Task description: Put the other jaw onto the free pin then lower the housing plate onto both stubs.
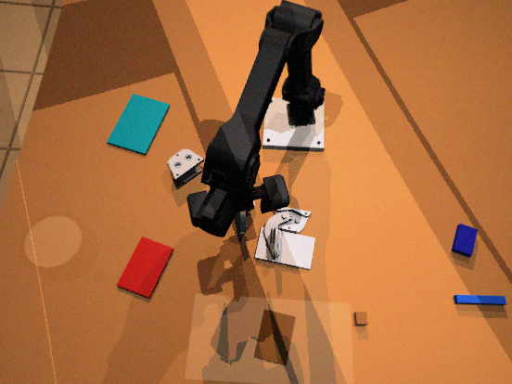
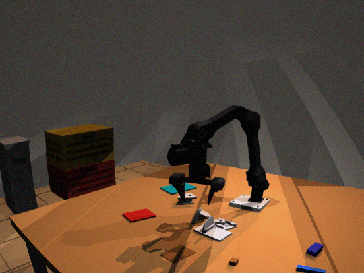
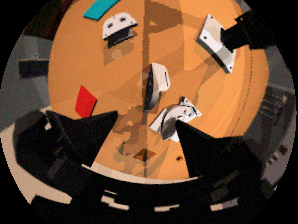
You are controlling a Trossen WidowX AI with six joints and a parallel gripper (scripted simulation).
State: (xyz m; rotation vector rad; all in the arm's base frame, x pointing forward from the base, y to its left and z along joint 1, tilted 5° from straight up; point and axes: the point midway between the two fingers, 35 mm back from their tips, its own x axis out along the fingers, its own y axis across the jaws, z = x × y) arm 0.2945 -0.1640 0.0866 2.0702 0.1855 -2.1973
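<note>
Near the front, a brown cube (image 1: pixel 361 318) (image 2: pixel 233 262). Beyond, a white base (image 1: pixel 297 252) (image 2: pixel 218 235), bearing one jaw (image 1: pixel 275 242) (image 2: pixel 208 225) (image 3: pixel 171 119). Just beside, off the base, the loose jaw (image 1: pixel 242 224) (image 2: pixel 200 215) (image 3: pixel 160 81). Above, the gripper (image 1: pixel 241 200) (image 2: pixel 196 202) (image 3: pixel 147 117), spread wide, pinching nothing. Farther back, the housing plate (image 1: pixel 185 162) (image 2: pixel 186 196) (image 3: pixel 120 23), well apart from the base.

The robot arm (image 1: pixel 271 81) (image 2: pixel 221 122) is black nearly all over, built from long, straight-sided links with chunky, rounded joints (the elbow bulges most). Its foot stands on a pale, squarish base plate (image 1: pixel 293 143) (image 2: pixel 244 206) with a darker edge and small dark holes near the corners. The gripper (image 1: pixel 241 206) (image 2: pixel 196 202) (image 3: pixel 147 117) is black too: a crossbar, blocky finger carriers (rounded at the edges) and fingers (image 2: pixel 211 195) that taper to narrow points.
</note>
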